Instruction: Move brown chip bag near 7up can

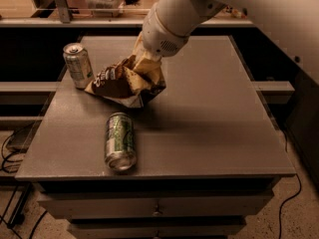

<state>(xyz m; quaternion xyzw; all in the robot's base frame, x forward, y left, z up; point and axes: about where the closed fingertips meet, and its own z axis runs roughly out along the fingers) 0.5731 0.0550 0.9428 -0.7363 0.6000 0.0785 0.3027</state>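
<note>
The brown chip bag (118,82) is crinkled dark brown and cream-yellow. It sits left of the table's middle, its left tip almost touching the 7up can (78,65). That can is pale and silvery and stands upright near the table's left edge. My gripper (145,63) comes down from the upper right under the white wrist and is opening at the bag's cream-yellow top. The fingers are mostly hidden by the wrist and the bunched foil.
A darker green can (119,141) lies on its side near the front edge, its open end toward the camera. The grey table (214,123) has drawers below. Shelves run along the back, and cables lie on the floor at left and right.
</note>
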